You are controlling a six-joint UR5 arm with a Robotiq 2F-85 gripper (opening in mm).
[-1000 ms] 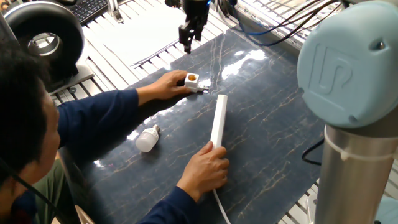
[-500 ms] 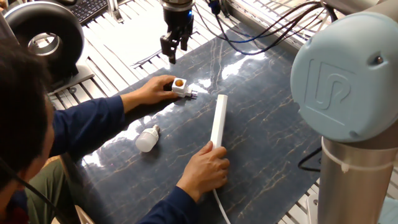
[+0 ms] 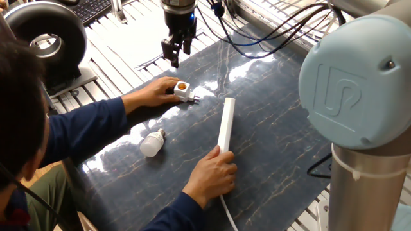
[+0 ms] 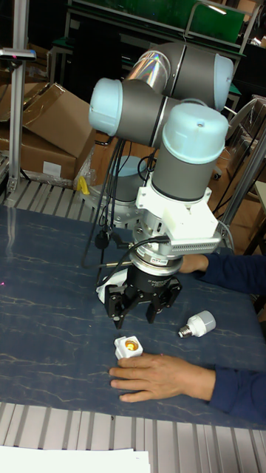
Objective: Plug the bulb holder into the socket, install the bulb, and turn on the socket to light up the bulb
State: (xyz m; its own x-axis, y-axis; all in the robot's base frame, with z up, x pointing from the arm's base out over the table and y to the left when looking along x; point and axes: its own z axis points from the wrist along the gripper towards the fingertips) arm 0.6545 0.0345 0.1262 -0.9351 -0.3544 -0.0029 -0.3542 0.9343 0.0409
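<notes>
UR5 arm [image 4: 159, 111] looms over a dark marbled table [image 3: 276, 122], wrist pointing down at the far edge in the fixed view. A person in a blue sleeve [image 3: 77, 128] leans in from the near-left side. Socket [image 3: 225, 125] lies flat mid-table, long axis running toward the person, whose hand [image 3: 212, 174] rests on its cable end. Gripper [image 4: 136, 318] hangs above the table with fingers apart, nothing between them, just behind and above the holder. Bulb [image 3: 151, 143] lies on its side, screw base pointing away from the person, well apart from the socket and between the two forearms. Holder [image 3: 183, 91] sits on the table, orange opening up, prongs toward the socket; the other hand [image 3: 154, 92] touches its side. Holder and socket are near, not touching.
</notes>
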